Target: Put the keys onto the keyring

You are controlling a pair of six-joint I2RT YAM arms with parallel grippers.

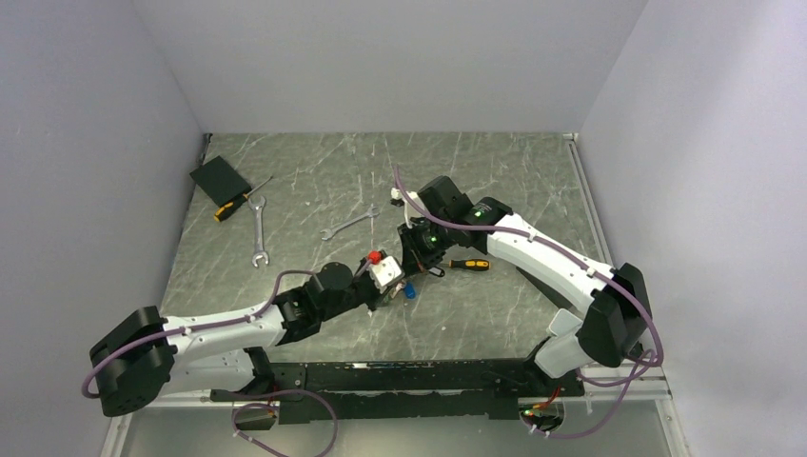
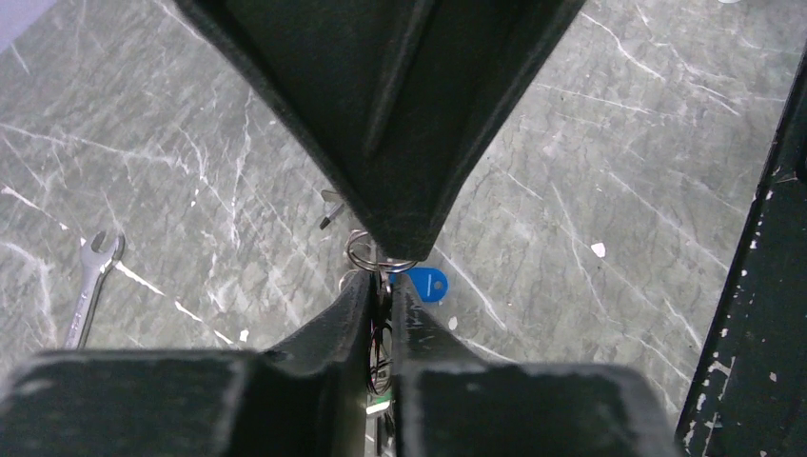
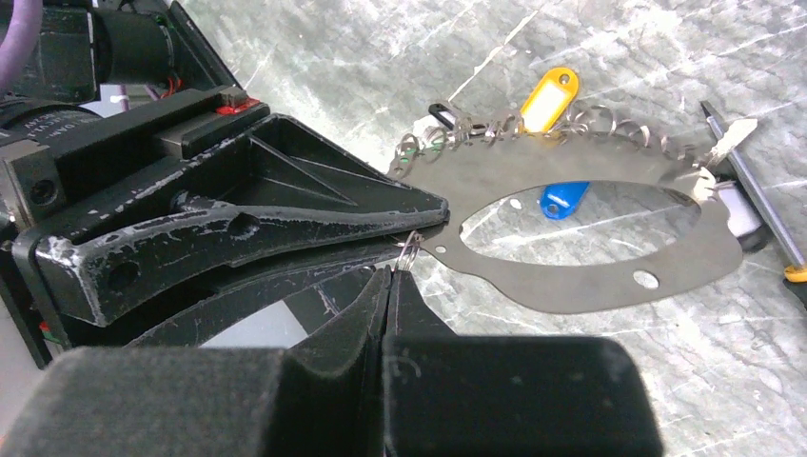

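Note:
The keyring (image 3: 590, 276) is a flat silver oval hoop, held well above the table. My left gripper (image 3: 436, 211) is shut on its left edge. My right gripper (image 3: 390, 276) is shut on a small split ring (image 3: 411, 249) at that same edge. A yellow-headed key (image 3: 549, 95) and other keys lie along the hoop's far rim. A blue-headed key (image 3: 563, 198) shows through the hoop's opening. In the left wrist view, my left gripper (image 2: 381, 290) is shut, with the split ring (image 2: 366, 252) and blue key (image 2: 425, 283) at its tips. The grippers meet mid-table (image 1: 404, 274).
An orange-and-black screwdriver (image 1: 469, 264) lies right of the grippers. Two wrenches (image 1: 259, 233) (image 1: 350, 225) lie to the left and behind. A black pad (image 1: 219, 178) and a second screwdriver (image 1: 238, 202) sit at the back left.

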